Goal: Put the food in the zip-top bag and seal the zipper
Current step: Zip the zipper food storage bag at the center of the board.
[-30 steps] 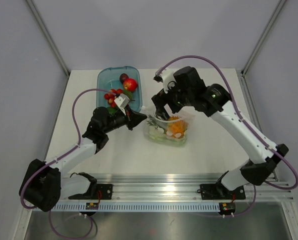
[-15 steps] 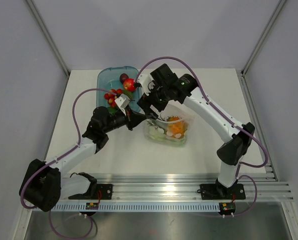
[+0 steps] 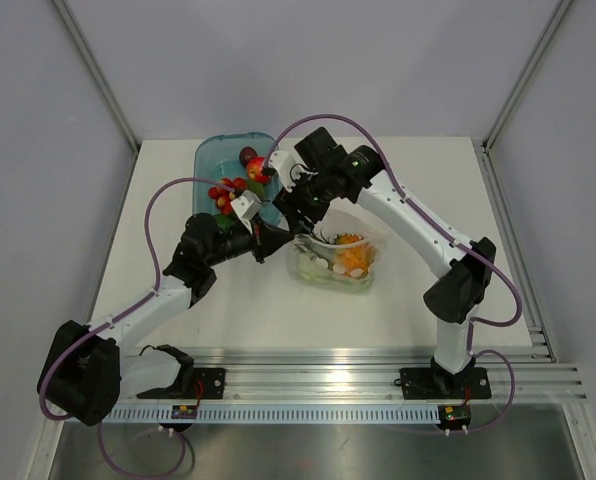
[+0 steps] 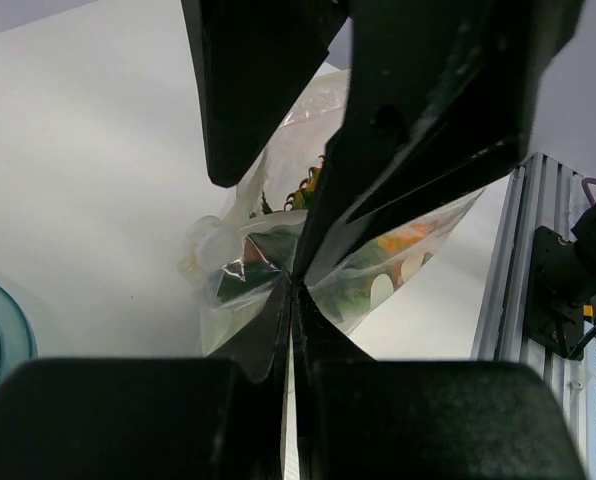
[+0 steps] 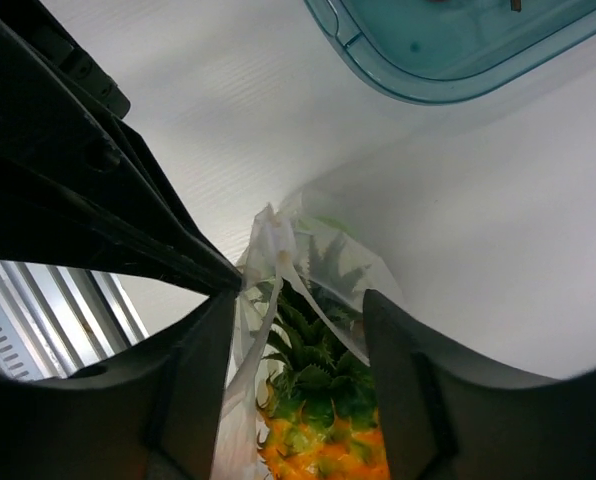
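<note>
Holding the zip-top bag [image 3: 343, 262] by its mouth; loading unfinished.

My left gripper [image 3: 275, 238] is clenched on the mouth edge of the one bag, which lies just right of its tips. Beyond that gripper sits one blue tray [image 3: 210, 150] holding one red fruit [image 3: 259, 168], one dark piece [image 3: 246, 153] and small red pieces [image 3: 221, 190] that I cannot count. My right gripper [image 5: 300, 305] is closing, jaws apart astride the bag's lip, with one pineapple toy [image 5: 318, 440] directly beneath among other bagged pieces, too overlapped to count. I judge the filling is not done. Next I must spread the mouth, fetch the rest, then press the zipper, which I cannot make out.
</note>
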Controlling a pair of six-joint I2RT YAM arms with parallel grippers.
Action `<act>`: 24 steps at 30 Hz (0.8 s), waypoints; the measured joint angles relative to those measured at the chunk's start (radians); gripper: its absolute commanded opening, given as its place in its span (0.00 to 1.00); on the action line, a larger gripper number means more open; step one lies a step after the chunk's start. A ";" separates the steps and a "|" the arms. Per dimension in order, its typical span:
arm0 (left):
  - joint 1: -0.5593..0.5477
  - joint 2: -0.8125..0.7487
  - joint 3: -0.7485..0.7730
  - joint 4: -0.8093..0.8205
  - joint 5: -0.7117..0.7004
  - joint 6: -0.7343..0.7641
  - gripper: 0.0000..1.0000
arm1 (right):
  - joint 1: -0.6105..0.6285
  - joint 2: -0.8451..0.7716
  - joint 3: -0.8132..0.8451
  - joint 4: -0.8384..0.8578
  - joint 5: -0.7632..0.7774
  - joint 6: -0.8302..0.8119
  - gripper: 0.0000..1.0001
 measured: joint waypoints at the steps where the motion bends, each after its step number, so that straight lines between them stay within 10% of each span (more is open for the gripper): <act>1: 0.000 0.000 0.000 -0.004 0.001 0.002 0.00 | 0.000 0.005 0.000 0.000 -0.001 0.003 0.54; 6: 0.000 -0.006 0.000 -0.018 0.004 0.019 0.00 | -0.001 0.001 -0.011 0.009 -0.010 0.016 0.08; 9: 0.000 -0.023 0.001 -0.041 0.008 0.037 0.02 | -0.001 -0.027 -0.054 0.026 -0.019 0.023 0.00; 13: 0.005 -0.057 0.024 -0.101 0.029 0.087 0.79 | -0.002 -0.083 -0.111 0.051 -0.020 0.025 0.00; 14: 0.013 -0.069 0.031 -0.116 0.035 0.101 0.85 | -0.002 -0.097 -0.124 0.059 -0.019 0.025 0.00; 24: 0.090 -0.121 0.042 -0.079 0.061 0.120 0.79 | -0.003 -0.248 -0.233 0.109 -0.018 0.025 0.00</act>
